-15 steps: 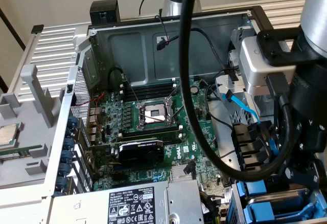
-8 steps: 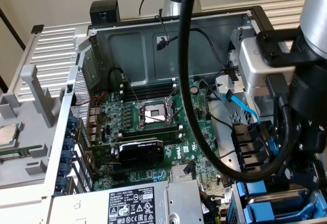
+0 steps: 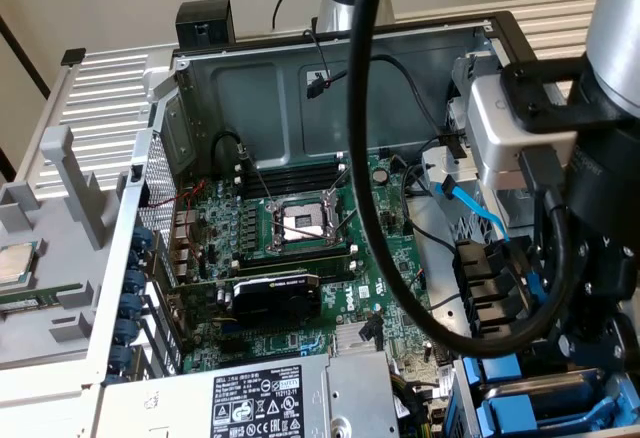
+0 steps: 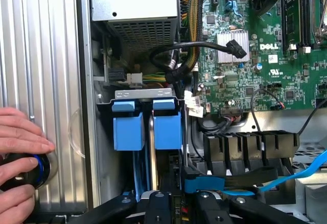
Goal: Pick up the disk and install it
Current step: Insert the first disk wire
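In the case [image 3: 420, 68], the disk [image 3: 548, 413] lies near the motherboard [image 3: 215, 258].

so the desk [image 3: 110, 98] is a ribbed silver metal top; the big open computer case [image 3: 250, 108] lies on its side right on it and takes up most of the room; on the exterior view's left a grey plastic moulding [image 3: 50, 188] lies beside the case, with a small square silver chip [image 3: 15, 263] next to it; in the wrist view a hand [image 4: 20, 147] rests on the ribs, touching a round black knob [image 4: 38, 169] with a blue ring
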`<state>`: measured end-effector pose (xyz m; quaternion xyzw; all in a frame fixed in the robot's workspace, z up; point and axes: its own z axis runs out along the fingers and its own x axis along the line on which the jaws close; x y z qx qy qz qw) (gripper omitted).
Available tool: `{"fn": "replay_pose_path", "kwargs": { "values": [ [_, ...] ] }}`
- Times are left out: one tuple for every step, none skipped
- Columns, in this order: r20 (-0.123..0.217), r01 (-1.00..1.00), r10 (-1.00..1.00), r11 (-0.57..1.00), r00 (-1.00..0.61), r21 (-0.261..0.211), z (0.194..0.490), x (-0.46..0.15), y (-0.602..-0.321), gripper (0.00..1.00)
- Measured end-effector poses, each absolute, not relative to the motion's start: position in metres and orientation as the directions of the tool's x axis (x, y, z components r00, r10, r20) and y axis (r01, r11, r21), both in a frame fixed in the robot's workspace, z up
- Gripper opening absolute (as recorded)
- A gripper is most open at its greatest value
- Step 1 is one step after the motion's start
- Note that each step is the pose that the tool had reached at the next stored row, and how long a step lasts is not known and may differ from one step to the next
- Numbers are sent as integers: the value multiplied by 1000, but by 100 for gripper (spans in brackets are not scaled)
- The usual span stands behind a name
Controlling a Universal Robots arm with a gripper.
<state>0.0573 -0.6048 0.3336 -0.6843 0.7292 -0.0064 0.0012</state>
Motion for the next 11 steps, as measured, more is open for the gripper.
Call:
{"fn": "replay_pose_path", "kwargs": {
  "values": [
    [7,-998,-998,64,-64,-11,334,57,-605,25],
    [7,-998,-998,63,-64,-11,335,57,-605,25],
    [7,-998,-998,63,-64,-11,336,57,-605,25],
    [7,-998,-998,64,-64,-11,337,57,-605,25],
    [7,-998,-998,64,-64,-12,339,57,-605,25],
    [7,-998,-998,64,-64,-12,341,57,-605,25],
    [7,-998,-998,63,-64,-12,345,57,-605,25],
    [7,-998,-998,64,-64,-12,349,57,-604,25],
    [7,-998,-998,64,-64,-12,354,57,-604,25],
    [8,-998,-998,64,-64,-12,358,57,-604,25],
    [8,-998,-998,64,-64,-12,363,57,-604,25]
  ]
}}
